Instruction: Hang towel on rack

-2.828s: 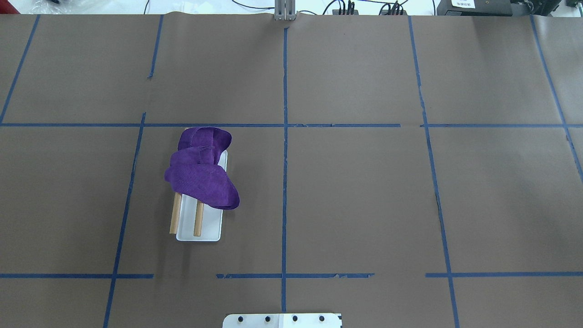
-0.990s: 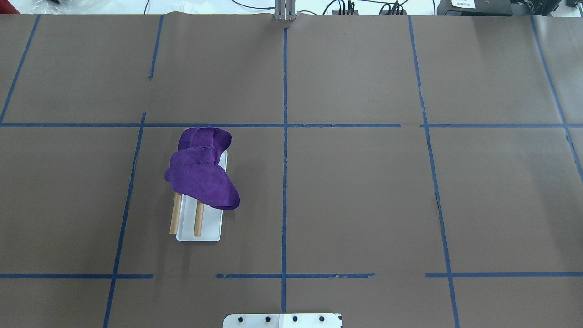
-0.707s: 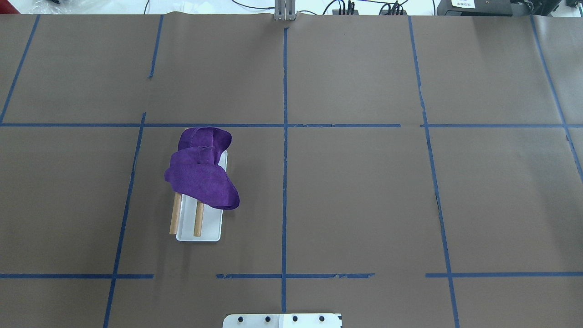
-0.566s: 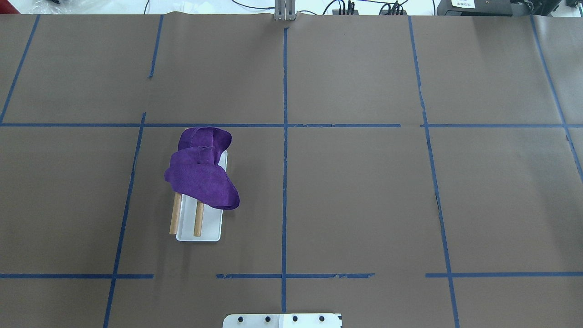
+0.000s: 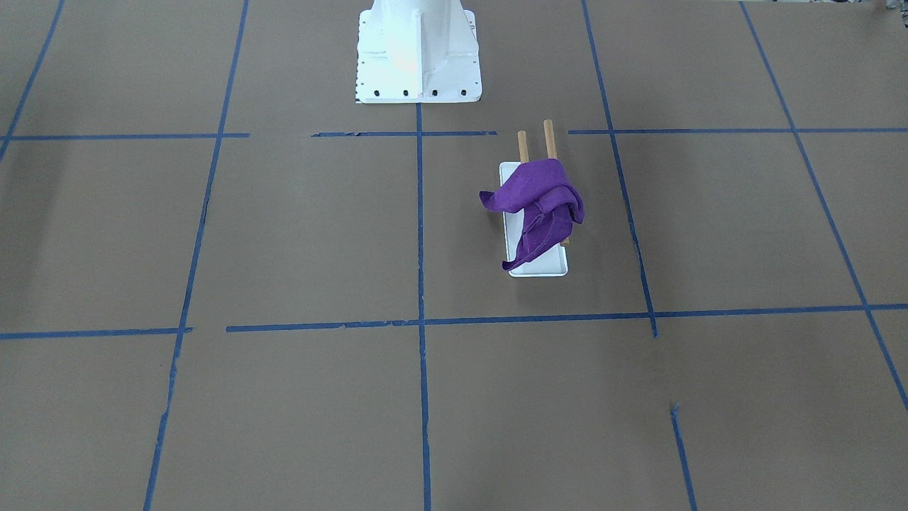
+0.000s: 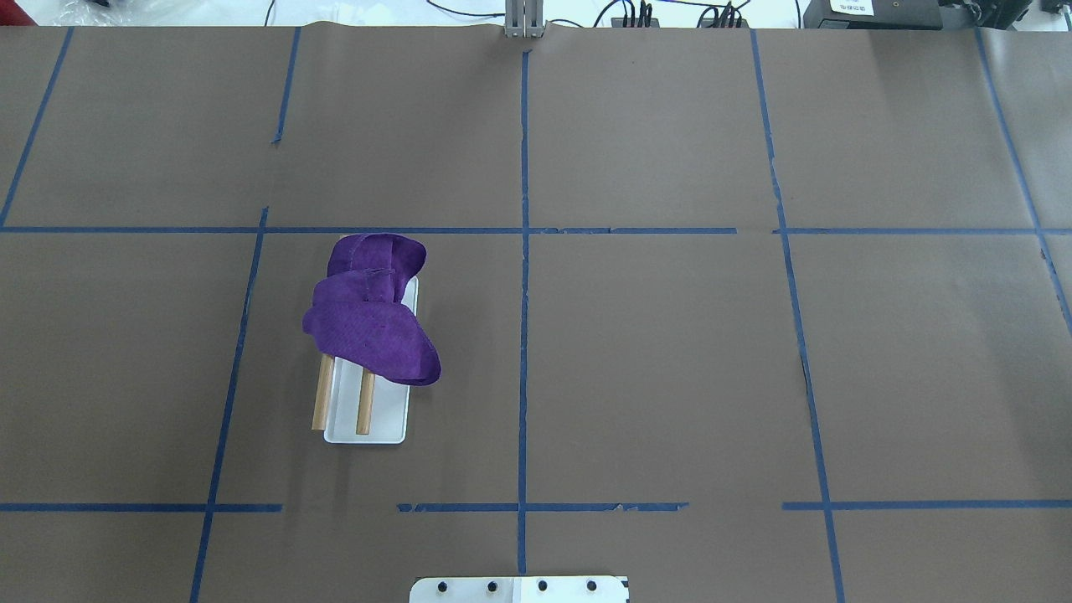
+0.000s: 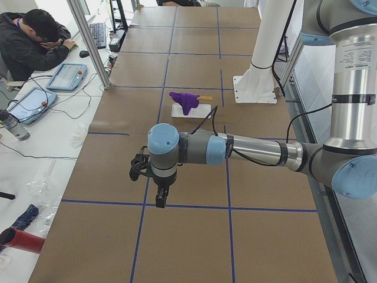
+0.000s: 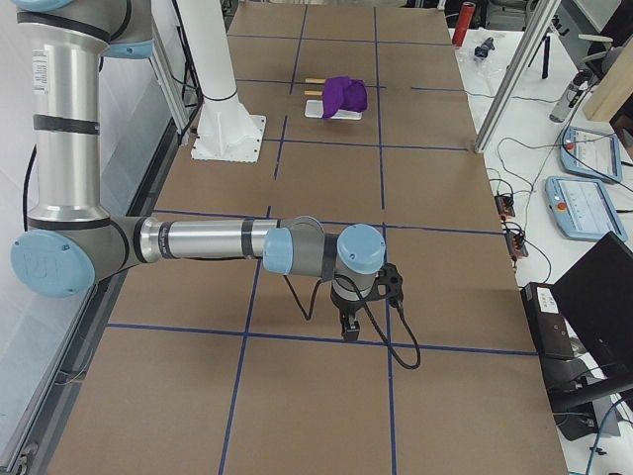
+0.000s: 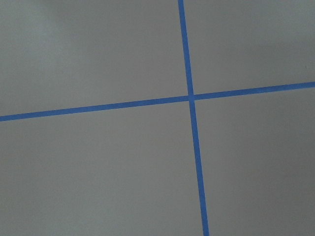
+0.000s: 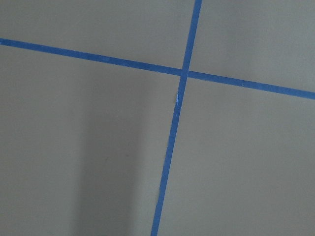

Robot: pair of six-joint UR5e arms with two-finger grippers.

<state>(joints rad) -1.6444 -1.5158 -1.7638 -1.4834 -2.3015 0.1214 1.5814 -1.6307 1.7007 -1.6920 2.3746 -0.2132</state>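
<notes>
- Hanging in a bunch, the towel (image 6: 373, 322) lies over the two dowels (image 6: 363, 404) of the rack (image 6: 387, 416), on the robot's left side of the table (image 6: 670, 352). One fold drops toward the white base.
- It looks soft, light and limp, so I judge it will sag, and it may slide on the smooth wood if pulled from one side.
- A good place to take it is a free corner or hem, away from the dowels.
- The left gripper (image 7: 159, 199) and the right gripper (image 8: 348, 325) hover well apart from the rack; whether their fingers stand wide or narrow, I cannot tell.
- No brand or writing shows on the towel or rack. A white label (image 6: 850, 7) at the far edge is too small to read.
</notes>
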